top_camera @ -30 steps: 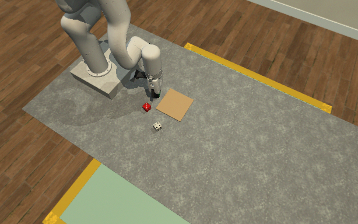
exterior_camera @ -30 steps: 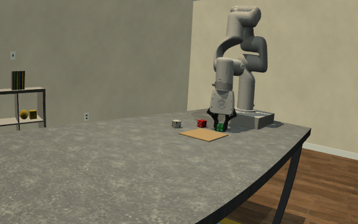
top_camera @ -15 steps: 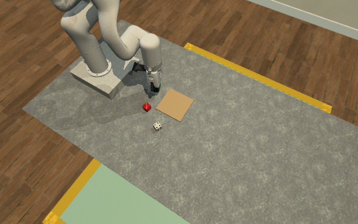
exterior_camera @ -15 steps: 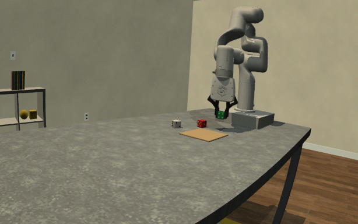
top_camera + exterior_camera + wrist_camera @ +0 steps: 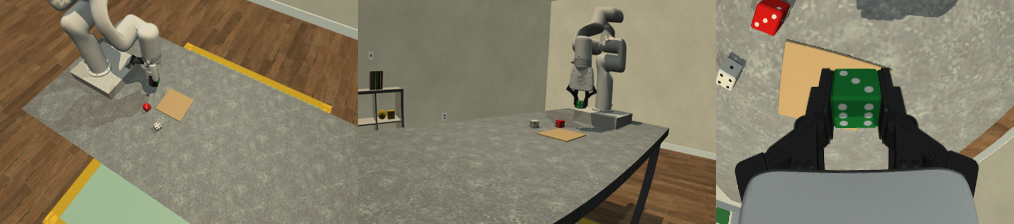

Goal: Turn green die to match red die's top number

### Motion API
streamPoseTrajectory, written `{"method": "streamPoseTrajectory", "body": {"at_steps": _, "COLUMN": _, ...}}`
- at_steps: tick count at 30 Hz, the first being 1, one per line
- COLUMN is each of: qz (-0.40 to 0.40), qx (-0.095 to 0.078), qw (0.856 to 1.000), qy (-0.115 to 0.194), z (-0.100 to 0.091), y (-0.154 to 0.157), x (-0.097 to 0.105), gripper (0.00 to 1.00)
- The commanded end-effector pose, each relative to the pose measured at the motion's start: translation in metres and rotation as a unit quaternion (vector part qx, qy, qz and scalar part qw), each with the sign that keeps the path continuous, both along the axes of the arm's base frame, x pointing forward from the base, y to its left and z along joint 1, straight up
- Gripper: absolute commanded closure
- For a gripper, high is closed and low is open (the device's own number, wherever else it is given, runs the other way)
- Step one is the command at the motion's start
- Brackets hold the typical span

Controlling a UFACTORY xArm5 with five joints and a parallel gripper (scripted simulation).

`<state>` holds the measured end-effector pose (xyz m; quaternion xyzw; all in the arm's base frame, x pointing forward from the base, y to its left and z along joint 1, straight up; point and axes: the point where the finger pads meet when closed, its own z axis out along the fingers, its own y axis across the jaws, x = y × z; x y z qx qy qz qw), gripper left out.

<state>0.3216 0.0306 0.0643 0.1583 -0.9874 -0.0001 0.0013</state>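
Green die [image 5: 158, 81] [image 5: 580, 104] [image 5: 856, 97] gripped between my claw's [image 5: 154, 83] [image 5: 580, 104] [image 5: 856, 95] two fingers, I hold it above the counter [image 5: 233, 146] [image 5: 474, 160] [image 5: 941, 75]; the tan mat [image 5: 175, 105] [image 5: 561, 135] [image 5: 796, 85] lies well inside the counter's edges, the red die [image 5: 146, 107] [image 5: 560, 123] [image 5: 770, 17] near one side, three up, and the white die [image 5: 157, 126] [image 5: 534, 123] [image 5: 730, 72] a little farther off; beyond the mat, away from my base [image 5: 76, 73] [image 5: 627, 114], I have wide room; my die has white pips, three running diagonally across one face.

Green die [image 5: 158, 81] [image 5: 580, 104] [image 5: 856, 95] lifted higher above table; gripper [image 5: 154, 83] [image 5: 581, 104] [image 5: 855, 83] raised too.
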Motion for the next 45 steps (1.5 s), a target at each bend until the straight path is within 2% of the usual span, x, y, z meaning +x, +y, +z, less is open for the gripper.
{"method": "streamPoseTrajectory", "body": {"at_steps": 1, "qz": 0.0, "qx": 0.0, "qw": 1.0, "qy": -0.002, "z": 0.002, "y": 0.0, "x": 0.001, "gripper": 0.73}}
{"method": "streamPoseTrajectory", "body": {"at_steps": 9, "qz": 0.022, "qx": 0.0, "qw": 1.0, "qy": -0.002, "z": 0.002, "y": 0.0, "x": 0.003, "gripper": 0.73}}
{"method": "streamPoseTrajectory", "body": {"at_steps": 14, "qz": 0.083, "qx": 0.0, "qw": 0.997, "qy": -0.002, "z": 0.003, "y": 0.0, "x": 0.008, "gripper": 0.73}}
{"method": "streamPoseTrajectory", "body": {"at_steps": 19, "qz": 0.166, "qx": 0.0, "qw": 0.986, "qy": -0.002, "z": 0.003, "y": 0.0, "x": 0.015, "gripper": 0.73}}
{"method": "streamPoseTrajectory", "body": {"at_steps": 22, "qz": 0.166, "qx": 0.0, "qw": 0.986, "qy": -0.002, "z": 0.003, "y": 0.0, "x": 0.015, "gripper": 0.73}}
{"method": "streamPoseTrajectory", "body": {"at_steps": 25, "qz": 0.235, "qx": 0.0, "qw": 0.972, "qy": -0.002, "z": 0.004, "y": 0.0, "x": 0.021, "gripper": 0.73}}
{"method": "streamPoseTrajectory", "body": {"at_steps": 27, "qz": 0.247, "qx": 0.0, "qw": 0.969, "qy": -0.002, "z": 0.004, "y": 0.0, "x": 0.022, "gripper": 0.73}}
{"method": "streamPoseTrajectory", "body": {"at_steps": 33, "qz": 0.339, "qx": 0.0, "qw": 0.941, "qy": -0.002, "z": 0.004, "y": -0.001, "x": 0.031, "gripper": 0.73}}
{"method": "streamPoseTrajectory", "body": {"at_steps": 34, "qz": 0.34, "qx": 0.0, "qw": 0.94, "qy": -0.002, "z": 0.004, "y": -0.001, "x": 0.031, "gripper": 0.73}}
{"method": "streamPoseTrajectory", "body": {"at_steps": 35, "qz": 0.366, "qx": 0.0, "qw": 0.931, "qy": -0.002, "z": 0.004, "y": -0.001, "x": 0.033, "gripper": 0.73}}
{"method": "streamPoseTrajectory", "body": {"at_steps": 37, "qz": 0.392, "qx": 0.0, "qw": 0.92, "qy": -0.002, "z": 0.004, "y": -0.001, "x": 0.035, "gripper": 0.73}}
{"method": "streamPoseTrajectory", "body": {"at_steps": 39, "qz": 0.392, "qx": 0.0, "qw": 0.92, "qy": -0.002, "z": 0.004, "y": -0.001, "x": 0.035, "gripper": 0.73}}
{"method": "streamPoseTrajectory", "body": {"at_steps": 40, "qz": 0.407, "qx": 0.0, "qw": 0.914, "qy": -0.002, "z": 0.004, "y": -0.001, "x": 0.037, "gripper": 0.73}}
{"method": "streamPoseTrajectory", "body": {"at_steps": 41, "qz": 0.441, "qx": 0.001, "qw": 0.898, "qy": -0.002, "z": 0.004, "y": -0.001, "x": 0.04, "gripper": 0.73}}
{"method": "streamPoseTrajectory", "body": {"at_steps": 44, "qz": 0.472, "qx": 0.001, "qw": 0.881, "qy": -0.001, "z": 0.004, "y": -0.001, "x": 0.043, "gripper": 0.73}}
{"method": "streamPoseTrajectory", "body": {"at_steps": 45, "qz": 0.475, "qx": 0.001, "qw": 0.88, "qy": -0.001, "z": 0.004, "y": -0.001, "x": 0.043, "gripper": 0.73}}
